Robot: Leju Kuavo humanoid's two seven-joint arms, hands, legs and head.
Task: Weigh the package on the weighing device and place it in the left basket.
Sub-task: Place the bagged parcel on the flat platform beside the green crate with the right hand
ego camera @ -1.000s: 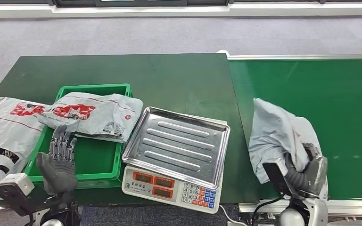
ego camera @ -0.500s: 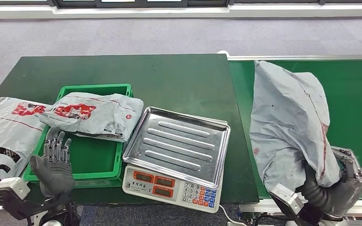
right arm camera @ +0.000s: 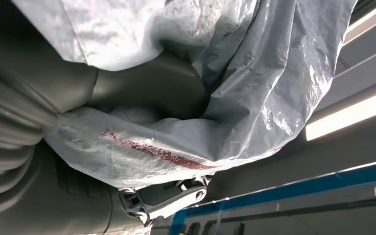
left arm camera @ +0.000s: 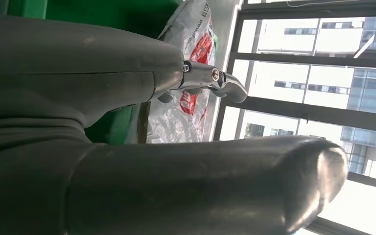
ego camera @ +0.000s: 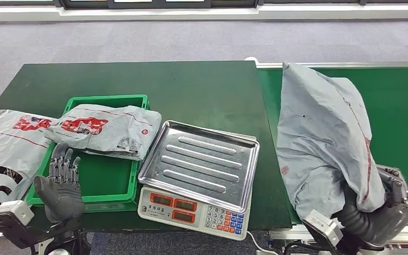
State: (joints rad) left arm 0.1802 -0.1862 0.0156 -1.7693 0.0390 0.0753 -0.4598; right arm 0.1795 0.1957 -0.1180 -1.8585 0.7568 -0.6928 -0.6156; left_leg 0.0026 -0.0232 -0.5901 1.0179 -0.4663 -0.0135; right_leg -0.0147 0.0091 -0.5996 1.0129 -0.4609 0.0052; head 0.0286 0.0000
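The left hand is dark grey, with a smooth palm and segmented fingers; a white box-shaped module sits at its wrist. The right hand has a grey ribbed cover and silver metal finger links.

Grey package hides most of right hand.

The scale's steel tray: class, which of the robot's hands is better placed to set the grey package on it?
The right hand. It grips the grey package, raised beside the steel tray. The left hand holds nothing and sits by the green basket, on the tray's left side.
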